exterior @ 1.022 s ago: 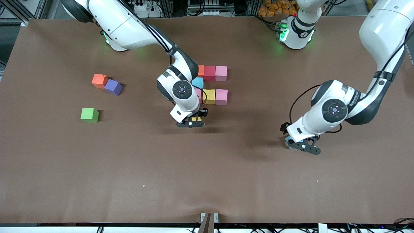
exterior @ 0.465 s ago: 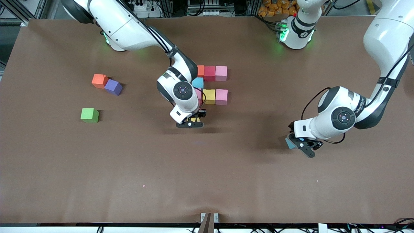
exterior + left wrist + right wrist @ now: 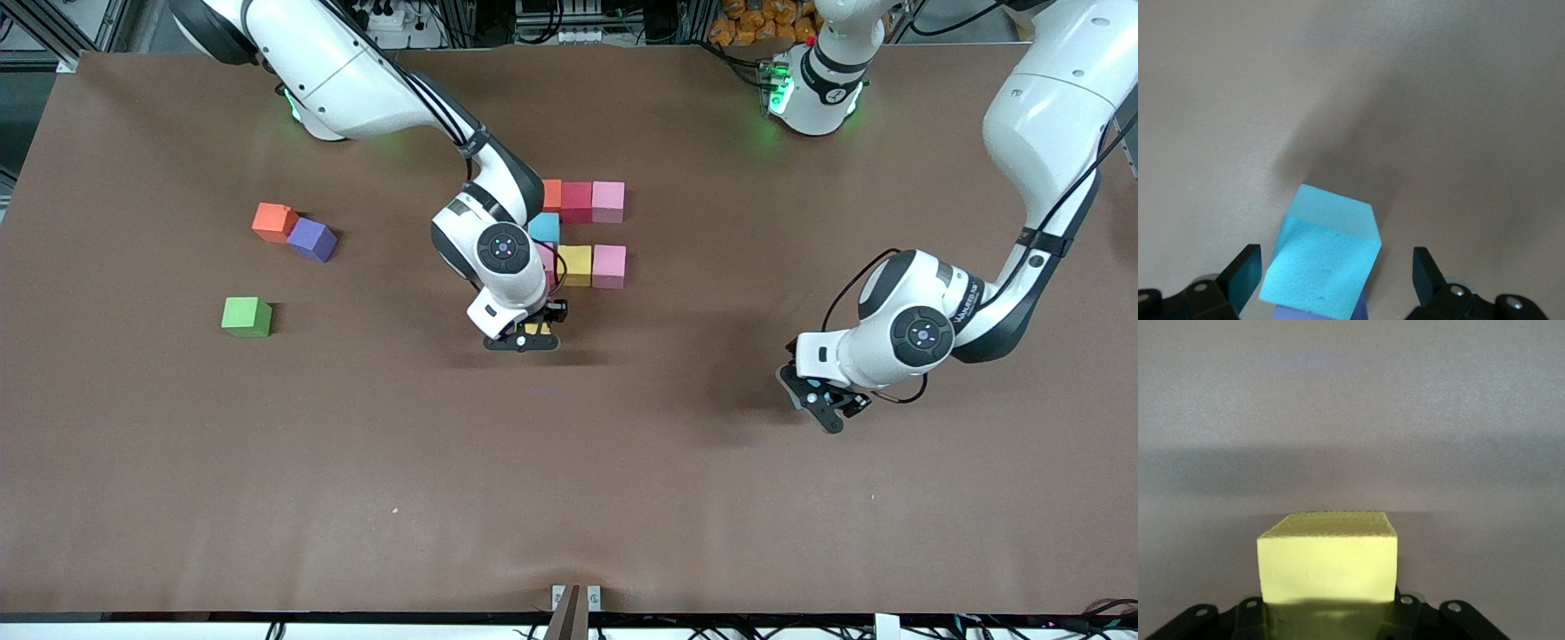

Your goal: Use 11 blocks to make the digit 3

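At centre frame, the right gripper (image 3: 523, 340) clamps a yellow block (image 3: 1327, 558) just below the half-built digit 3 (image 3: 582, 233). At right, the left gripper (image 3: 822, 404) hangs spread wide around a blue block (image 3: 1323, 259), not squeezing it. Orange block (image 3: 273, 220) and purple block (image 3: 312, 238) sit at left.

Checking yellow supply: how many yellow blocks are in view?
2. One yellow block lies beside a pink block; the held yellow block is in the right tool. The right arm may hide others.
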Controlling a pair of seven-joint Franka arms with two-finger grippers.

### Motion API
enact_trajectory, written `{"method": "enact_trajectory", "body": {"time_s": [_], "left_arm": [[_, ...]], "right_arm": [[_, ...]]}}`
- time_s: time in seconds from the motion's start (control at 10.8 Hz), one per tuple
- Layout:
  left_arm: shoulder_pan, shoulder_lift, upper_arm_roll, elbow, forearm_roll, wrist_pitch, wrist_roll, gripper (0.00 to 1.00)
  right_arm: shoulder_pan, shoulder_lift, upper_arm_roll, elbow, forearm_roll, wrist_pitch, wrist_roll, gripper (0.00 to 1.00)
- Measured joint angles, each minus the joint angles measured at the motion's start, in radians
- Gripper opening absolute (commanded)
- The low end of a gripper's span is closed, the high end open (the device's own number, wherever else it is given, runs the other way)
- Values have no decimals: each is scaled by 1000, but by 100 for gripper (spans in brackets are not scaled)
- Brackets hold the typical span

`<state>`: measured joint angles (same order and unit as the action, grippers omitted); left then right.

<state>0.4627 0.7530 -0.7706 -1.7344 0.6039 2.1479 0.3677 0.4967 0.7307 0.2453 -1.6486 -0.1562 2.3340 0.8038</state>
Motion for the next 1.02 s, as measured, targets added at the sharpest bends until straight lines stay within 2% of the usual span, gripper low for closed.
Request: {"method": "enact_trajectory", "body": {"time_s": [0.28, 0.37, 0.46, 0.74, 0.93, 1.02], "left_arm": [[0, 16, 8, -4, 62, 0, 2, 100], [0, 20, 8, -7, 75, 0, 2, 100], [0, 24, 9, -11, 80, 0, 2, 100], [0, 37, 10, -19, 111, 0, 2, 100], [0, 38, 10, -21, 122, 0, 16, 75], [0, 38, 10, -21, 126, 0, 33, 50]], "right_arm": [[0, 0, 0, -1, 0, 0, 3, 36], [0, 0, 0, -2, 0, 0, 3, 60], [0, 0, 1, -2, -1, 0, 4, 98], [1, 0, 1, -11, -1, 0, 7, 100], [1, -1, 1, -8, -1, 2, 7, 100], [1, -6, 1, -5, -1, 3, 7, 100]]}}
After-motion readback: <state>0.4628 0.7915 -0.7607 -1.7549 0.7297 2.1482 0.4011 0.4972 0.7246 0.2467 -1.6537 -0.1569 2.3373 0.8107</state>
